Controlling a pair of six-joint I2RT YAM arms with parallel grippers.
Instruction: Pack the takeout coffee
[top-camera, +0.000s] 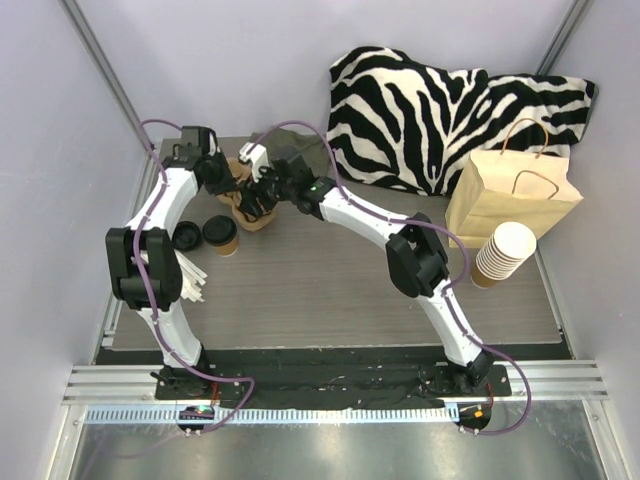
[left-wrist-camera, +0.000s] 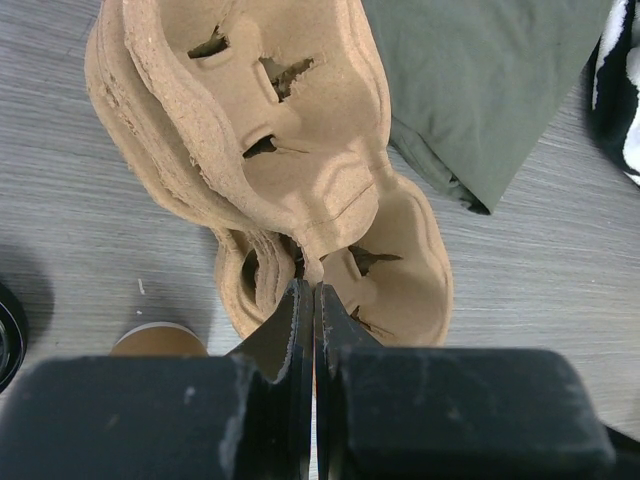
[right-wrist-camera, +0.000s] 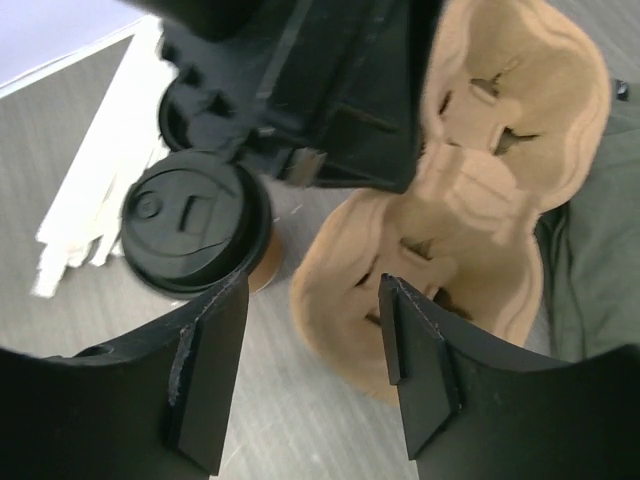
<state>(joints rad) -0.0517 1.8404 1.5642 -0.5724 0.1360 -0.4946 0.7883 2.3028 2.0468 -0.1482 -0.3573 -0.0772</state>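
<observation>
Noted left hand (left-wrist-camera: 314, 300) clenched, fingers pressed flat together on the centre ridge of a pulp cup carrier (left-wrist-camera: 290, 150). Found that carrier tipped up against more nested ones beneath; could not count the layers, edges too soft in the left wrist view. Recorded right hand (right-wrist-camera: 312, 290) released, fingers spread wide, hanging above the near rim of the carriers. Located the takeout coffee (right-wrist-camera: 195, 235) upright on the surface (top-camera: 330, 290), black lid on, just left of the carriers and apart from both hands. Saw a loose black lid (top-camera: 187, 236) just beside it on its left, white stirrers (top-camera: 190, 275) near. Marked green cloth (left-wrist-camera: 480, 90) behind the carriers, zebra cloth (top-camera: 440, 110) at the back. Marked brown paper bag (top-camera: 510, 195) standing at right, with a tilted stack of lidless cups (top-camera: 503, 255) in front of it.
</observation>
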